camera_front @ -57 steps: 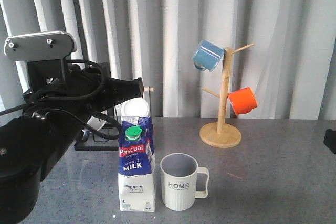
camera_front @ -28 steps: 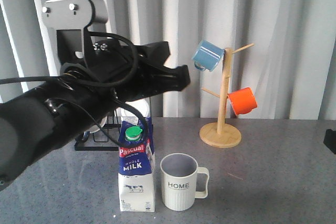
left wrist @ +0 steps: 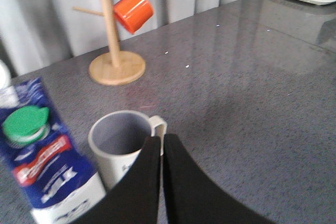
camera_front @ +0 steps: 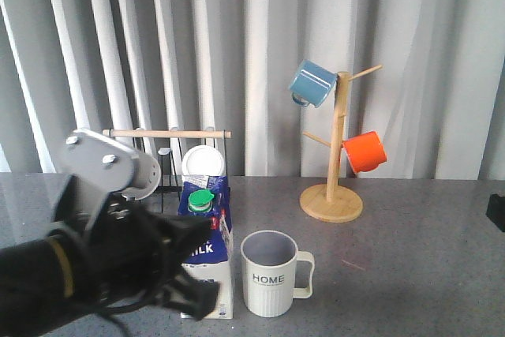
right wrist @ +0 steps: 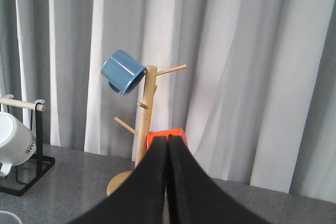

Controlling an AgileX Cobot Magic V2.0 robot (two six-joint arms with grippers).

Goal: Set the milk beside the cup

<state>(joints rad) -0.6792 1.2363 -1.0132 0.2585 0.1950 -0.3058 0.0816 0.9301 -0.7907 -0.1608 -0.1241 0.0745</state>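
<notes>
Blue-and-white milk [camera_front: 208, 226] carton stands upright on the grey speckled counter [camera_front: 410, 266], green cap [camera_front: 200, 199] on its gabled top. Cup [camera_front: 272, 274], cream ribbed with "HOME" lettering, sits just beside the carton on its right in the front view, handle pointing right, a narrow gap between them, not touching as far as I can tell. Left arm [camera_front: 95, 274] is low in the foreground, black and blurred, covering the carton's lower left part. Left end effector [left wrist: 160, 145]: fingers pressed together, closed on nothing, tips over the cup rim in the left wrist view. The carton [left wrist: 39, 166] shows there beside the cup [left wrist: 122, 142], cap up.

Right end effector [right wrist: 168, 145]: fingers also closed together, empty, raised and facing the curtain [right wrist: 252, 51]. Only a black bit of it is seen at the right edge of the front view.

Wooden mug tree [camera_front: 335, 155] stands behind and to the right of the cup, well apart from it. Blue enamel mug [camera_front: 313, 83] hangs on an upper peg, orange enamel mug [camera_front: 364, 151] on a lower one. Black wire rack [camera_front: 170, 159] with a wooden top bar stands behind the carton, a plain white mug [camera_front: 203, 163] hanging on it. Grey-white pleated curtain fills the background.
</notes>
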